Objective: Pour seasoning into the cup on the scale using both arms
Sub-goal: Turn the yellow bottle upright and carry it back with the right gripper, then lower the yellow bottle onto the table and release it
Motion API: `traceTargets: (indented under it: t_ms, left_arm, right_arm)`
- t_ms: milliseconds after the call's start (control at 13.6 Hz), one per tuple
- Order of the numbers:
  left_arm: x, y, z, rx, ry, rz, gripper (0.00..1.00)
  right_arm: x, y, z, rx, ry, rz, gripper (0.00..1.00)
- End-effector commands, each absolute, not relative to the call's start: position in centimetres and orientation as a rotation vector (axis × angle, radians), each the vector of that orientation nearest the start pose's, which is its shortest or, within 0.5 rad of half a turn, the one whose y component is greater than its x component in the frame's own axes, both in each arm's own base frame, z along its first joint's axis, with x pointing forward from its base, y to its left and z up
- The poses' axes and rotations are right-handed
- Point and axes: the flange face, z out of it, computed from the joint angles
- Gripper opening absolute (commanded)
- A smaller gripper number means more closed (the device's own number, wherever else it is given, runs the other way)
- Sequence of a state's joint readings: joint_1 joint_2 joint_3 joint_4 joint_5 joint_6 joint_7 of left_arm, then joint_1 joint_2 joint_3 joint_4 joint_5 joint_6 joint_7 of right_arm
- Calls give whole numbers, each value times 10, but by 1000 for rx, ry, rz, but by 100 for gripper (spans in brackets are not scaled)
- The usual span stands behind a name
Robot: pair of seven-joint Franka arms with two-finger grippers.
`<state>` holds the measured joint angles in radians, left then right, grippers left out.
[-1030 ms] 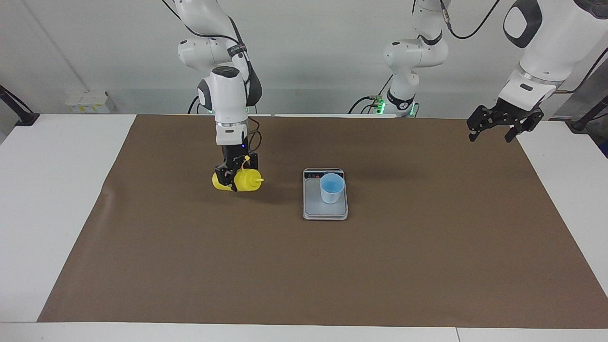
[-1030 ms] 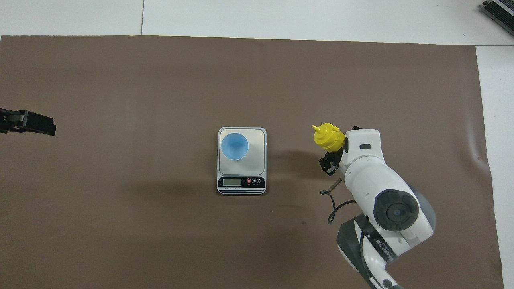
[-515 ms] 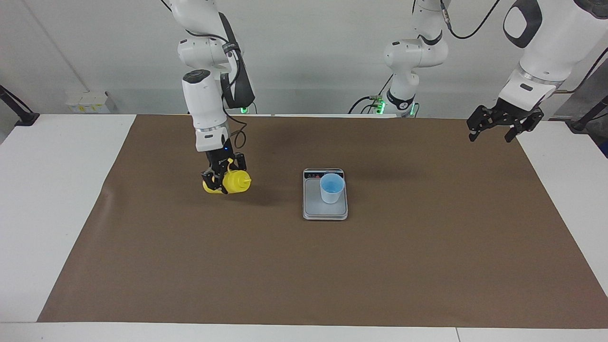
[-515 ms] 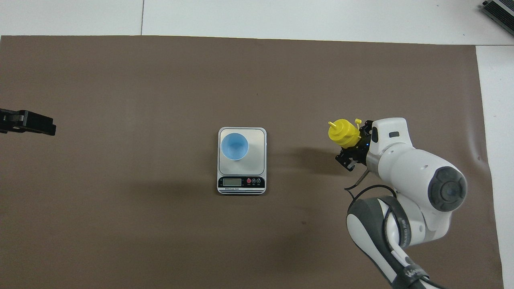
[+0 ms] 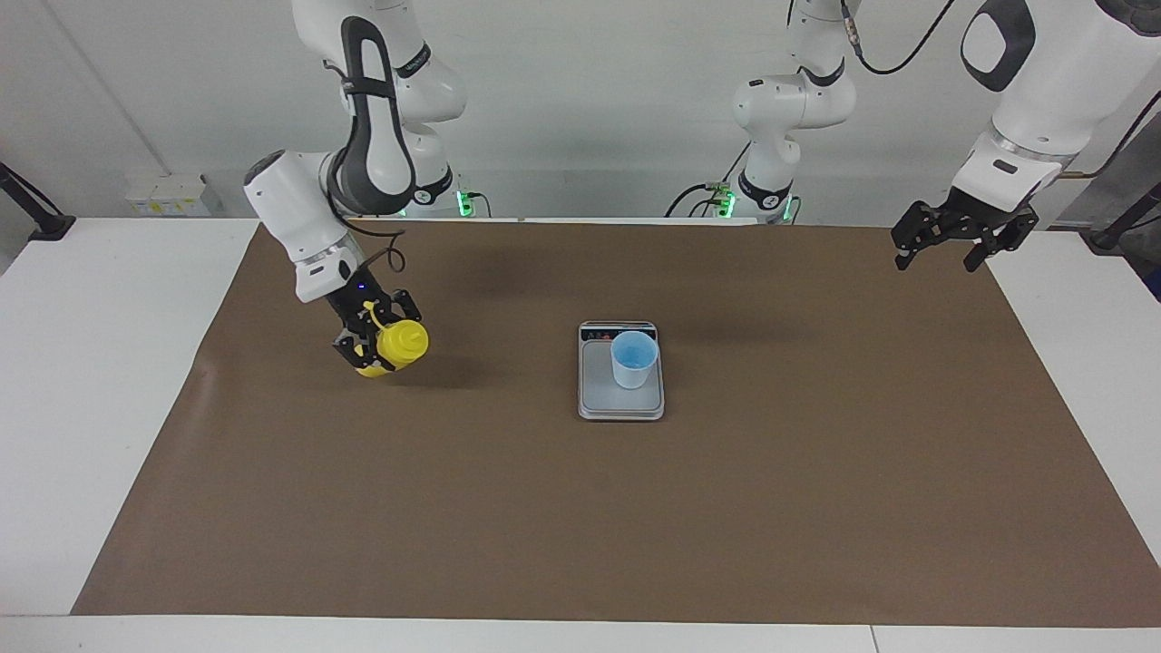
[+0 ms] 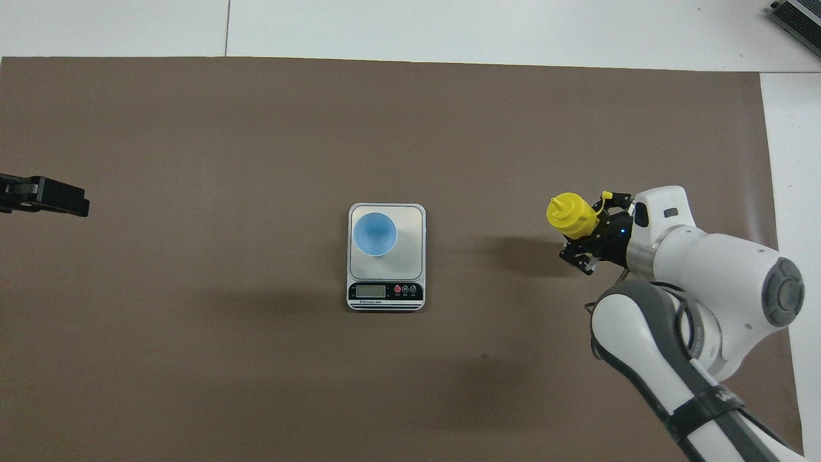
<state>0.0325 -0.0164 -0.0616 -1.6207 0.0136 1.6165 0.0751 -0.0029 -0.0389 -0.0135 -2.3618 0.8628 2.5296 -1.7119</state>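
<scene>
Seasoning (image 5: 396,346) clamped in right gripper (image 5: 373,344) over brown mat (image 5: 580,508) (left gripper (image 5: 943,238) spread wide)

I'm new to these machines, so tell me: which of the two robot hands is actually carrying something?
The right gripper, toward the right arm's end of the table: it grips the yellow seasoning bottle above the brown mat. The left gripper waits with nothing in it.

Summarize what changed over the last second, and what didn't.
The right gripper, shut on the yellow squeeze bottle, carried it away from the scale toward the right arm's end of the table, the arm swinging outward. The pale blue cup stayed on the scale; the left gripper waited, unmoved.
</scene>
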Motion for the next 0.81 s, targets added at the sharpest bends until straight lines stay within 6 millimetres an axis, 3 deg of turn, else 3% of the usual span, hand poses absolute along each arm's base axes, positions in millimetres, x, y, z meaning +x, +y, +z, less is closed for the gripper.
traceTargets:
  t_ms: [0,294,736]
  left_arm:
    - [544,-13,616,-3138,152,-17,100]
    - [544,-14,616,-3138,154,-14,100]
    - [544,-14,616,-3138,154,-17,100]
  right_arm:
    - [504,-44,365,-2313,-1347,-926,48]
    - [489,-84,361,-2152,-1286,-1031,48]
    - [467,-123,351,-1991,-1250,-1143,48]
